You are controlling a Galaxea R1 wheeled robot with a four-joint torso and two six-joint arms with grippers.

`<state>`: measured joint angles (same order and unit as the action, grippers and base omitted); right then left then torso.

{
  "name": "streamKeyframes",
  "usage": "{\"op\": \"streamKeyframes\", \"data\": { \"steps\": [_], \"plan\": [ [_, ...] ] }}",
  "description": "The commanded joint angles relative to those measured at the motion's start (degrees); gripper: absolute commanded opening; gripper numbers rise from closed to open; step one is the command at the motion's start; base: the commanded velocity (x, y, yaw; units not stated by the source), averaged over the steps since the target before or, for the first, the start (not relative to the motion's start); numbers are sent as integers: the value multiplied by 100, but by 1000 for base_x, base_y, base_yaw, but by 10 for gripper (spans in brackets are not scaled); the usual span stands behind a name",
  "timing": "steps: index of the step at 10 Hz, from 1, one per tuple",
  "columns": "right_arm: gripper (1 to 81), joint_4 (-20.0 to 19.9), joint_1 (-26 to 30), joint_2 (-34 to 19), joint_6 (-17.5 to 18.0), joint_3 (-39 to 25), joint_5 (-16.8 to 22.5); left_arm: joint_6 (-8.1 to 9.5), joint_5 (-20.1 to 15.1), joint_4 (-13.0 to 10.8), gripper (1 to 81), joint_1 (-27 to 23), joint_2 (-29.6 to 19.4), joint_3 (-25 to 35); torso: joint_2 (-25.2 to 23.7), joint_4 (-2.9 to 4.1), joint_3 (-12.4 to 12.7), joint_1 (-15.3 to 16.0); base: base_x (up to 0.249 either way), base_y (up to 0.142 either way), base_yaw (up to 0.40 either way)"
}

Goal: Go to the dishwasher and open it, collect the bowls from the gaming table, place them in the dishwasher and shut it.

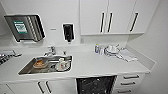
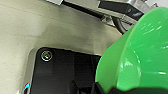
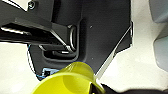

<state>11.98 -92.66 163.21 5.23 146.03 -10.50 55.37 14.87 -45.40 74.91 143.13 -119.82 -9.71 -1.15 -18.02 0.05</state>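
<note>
Ahead, dishwasher gapes under a cluttered counter; whether either arm's jaws grip cannot be told.

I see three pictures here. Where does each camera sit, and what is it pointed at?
Head view: high on the robot, looking forward and down at a white counter, sink and the open dishwasher; none of its body shows.
Left wrist view: on the left arm, close on a green bowl, with its dark plate.
Right wrist view: on the right arm, close on a yellow bowl, with its dark plate.
Both wrist views share a bowl up close and a pale surface behind.
</note>
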Motion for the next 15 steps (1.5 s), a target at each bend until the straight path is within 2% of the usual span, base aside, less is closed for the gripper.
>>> {"op": "streamKeyframes", "data": {
  "steps": [1,2,4,6,8,9,11,12,13,15],
  "plan": [
    [10,6,94,-102,4,3,294,18,-1302,-4,10,-1157,-521,1469,0,0,-432,0,0,0,0],
    [10,6,103,-102,4,3,294,18,-1660,-13,10,-1420,-643,1767,0,0,-601,-2,0,0,0],
    [10,5,120,-93,4,3,294,18,-1952,22,10,-1921,-898,2327,0,0,-933,-2,0,0,0],
    [10,15,111,-93,4,12,285,27,-2758,5,10,-2449,-1084,3005,4,0,-1303,2,0,0,0],
    [10,6,103,-75,4,12,206,35,-3342,13,10,-2872,-1067,3492,9,0,-1712,5,0,0,0],
    [10,6,103,-66,4,12,197,106,-3579,13,10,-3117,-1049,3659,9,0,-1908,5,0,0,0],
    [10,6,103,-58,4,12,197,158,-4264,13,10,-3749,-952,4010,11,0,-2306,6,0,0,0],
    [10,6,94,-58,4,12,197,237,-4739,13,10,-4101,-847,4239,13,0,-2504,6,0,0,0],
    [10,6,94,-58,4,12,197,360,-5245,-13,10,-4382,-655,4449,15,0,-2162,9,0,0,0],
    [10,6,103,-49,4,12,188,545,-5750,-4,10,-4857,-249,4502,17,0,-2424,11,0,0,0]
  ]
}}
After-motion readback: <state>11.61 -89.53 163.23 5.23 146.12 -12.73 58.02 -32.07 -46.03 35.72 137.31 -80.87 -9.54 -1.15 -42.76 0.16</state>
